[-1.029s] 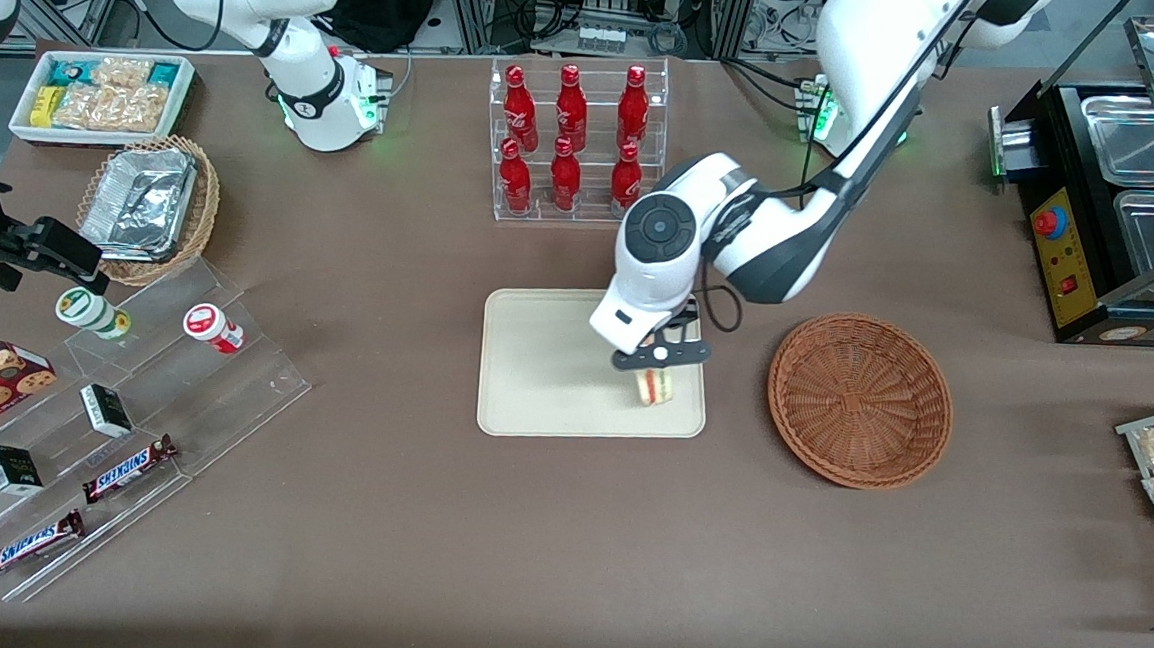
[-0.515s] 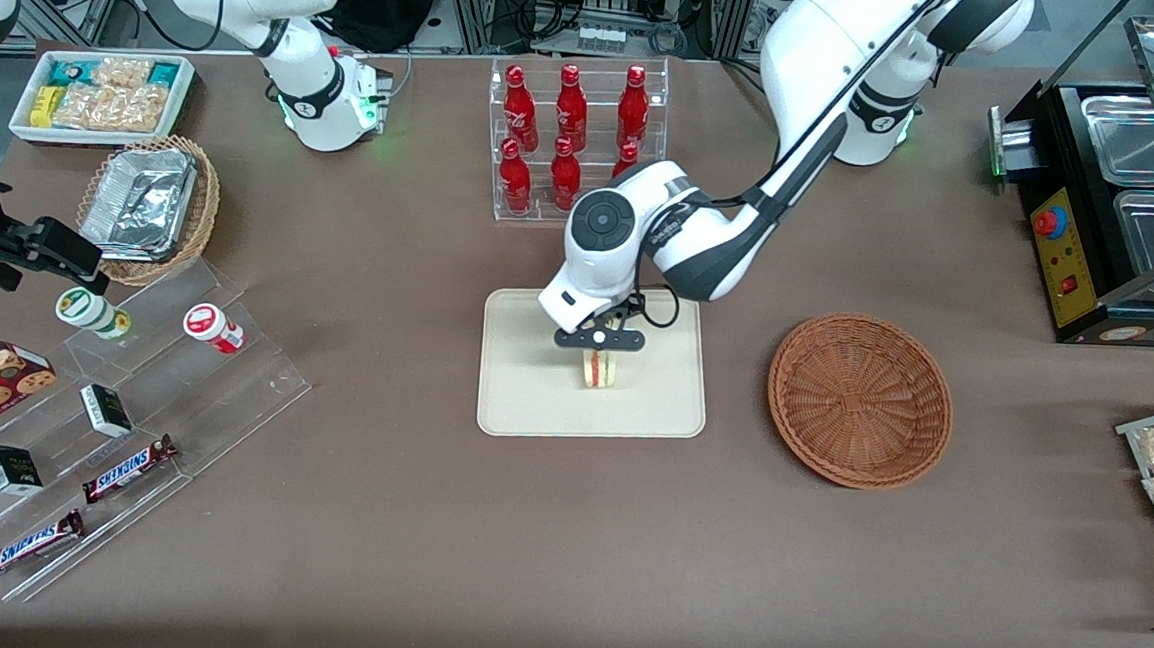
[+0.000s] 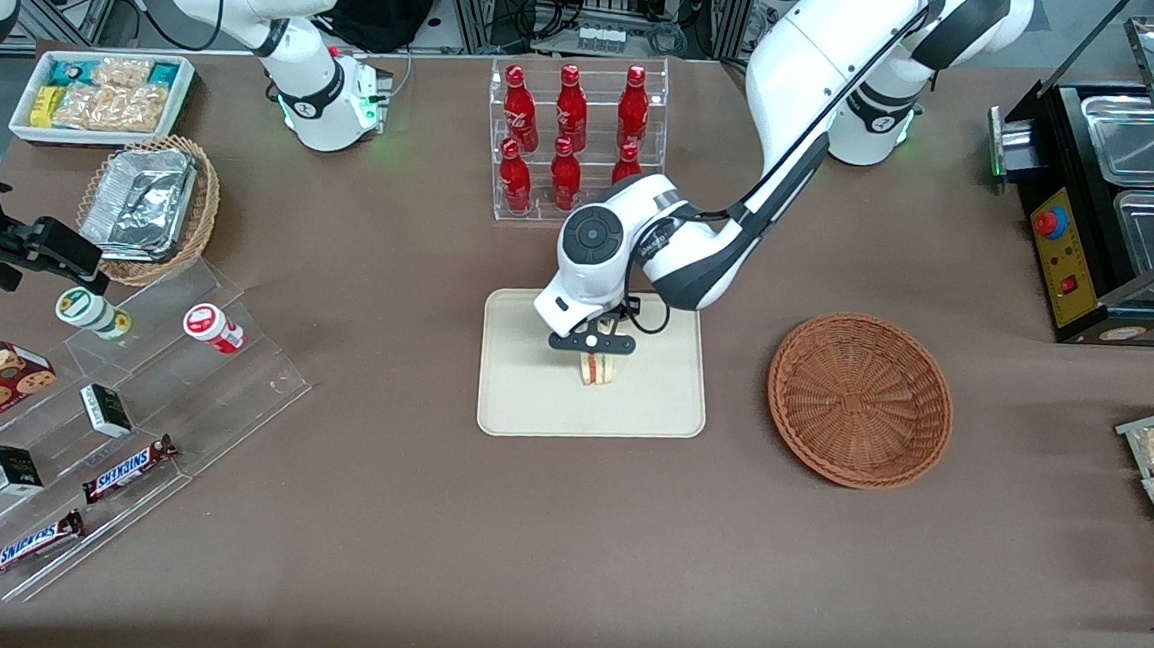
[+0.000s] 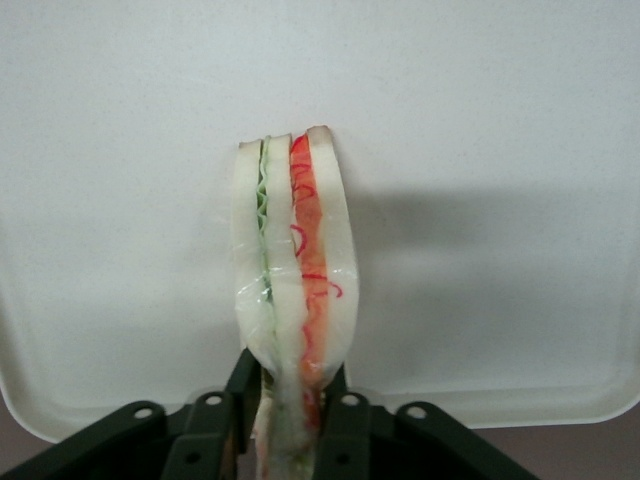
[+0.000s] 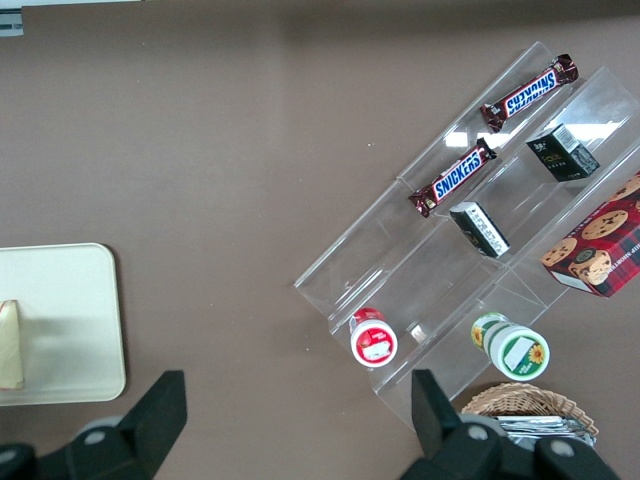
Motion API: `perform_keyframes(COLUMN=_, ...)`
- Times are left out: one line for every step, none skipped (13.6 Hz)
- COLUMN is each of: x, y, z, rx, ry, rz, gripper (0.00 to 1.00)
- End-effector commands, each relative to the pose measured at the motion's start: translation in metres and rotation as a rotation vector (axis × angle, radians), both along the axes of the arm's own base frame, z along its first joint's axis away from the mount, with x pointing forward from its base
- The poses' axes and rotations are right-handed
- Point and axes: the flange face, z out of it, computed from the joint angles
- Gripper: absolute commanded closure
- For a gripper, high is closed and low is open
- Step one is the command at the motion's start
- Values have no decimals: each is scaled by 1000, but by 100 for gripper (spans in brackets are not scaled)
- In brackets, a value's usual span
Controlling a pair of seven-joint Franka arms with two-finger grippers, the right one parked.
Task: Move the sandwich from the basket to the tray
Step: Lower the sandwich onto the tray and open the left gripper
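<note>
Sandwich (image 3: 595, 368) now mid-tray (image 3: 522, 401); upright, pinched in pincer (image 3: 592, 344).

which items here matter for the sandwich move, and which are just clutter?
In play:
- sandwich, gripped on edge by the gripper over the tray
- tray
- basket, nothing in it

Clutter:
- rack of red bottles
- foil containers in a tan basket
- bin of snack packets
- Snickers bars on the clear stand
</note>
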Motion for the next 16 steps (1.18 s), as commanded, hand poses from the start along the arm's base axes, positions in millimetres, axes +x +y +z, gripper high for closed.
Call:
perform_keyframes(x=5, y=-7, z=7, rx=-11, ry=-19, rz=-8, gripper=1)
perform_keyframes(x=7, y=-6, z=12, rx=-13, ry=-23, rz=-5, gripper=1)
perform_keyframes(x=10, y=-3, z=25, rx=-19, ry=-34, rz=4, gripper=1)
perform_keyframes(x=11, y=0, z=40, rx=-16, ry=-45, rz=7, gripper=1)
perform_keyframes(x=11, y=3, z=59, rx=-5, ry=-48, rz=13, gripper=1)
perform_keyframes(x=16, y=12, z=78, rx=7, ry=-53, rz=44, gripper=1)
perform_keyframes(x=21, y=20, z=97, rx=6, ry=-68, rz=87, gripper=1)
perform_keyframes(x=23, y=26, z=118, rx=-1, ry=-91, rz=131, gripper=1)
perform_keyframes(x=30, y=42, z=137, rx=17, ry=-96, rz=179, gripper=1)
perform_keyframes(x=35, y=57, z=157, rx=40, ry=-94, rz=223, gripper=0)
perform_keyframes(x=29, y=66, z=175, rx=80, ry=-105, rz=282, gripper=0)
perform_keyframes(x=27, y=78, z=188, rx=106, ry=-111, rz=310, gripper=0)
perform_keyframes(x=35, y=103, z=207, rx=122, ry=-122, rz=345, gripper=0)
perform_keyframes(x=39, y=122, z=226, rx=132, ry=-128, rz=368, gripper=0)
perform_keyframes(x=41, y=142, z=245, rx=146, ry=-129, rz=374, gripper=0)
perform_keyframes(x=43, y=167, z=260, rx=164, ry=-121, rz=387, gripper=0)
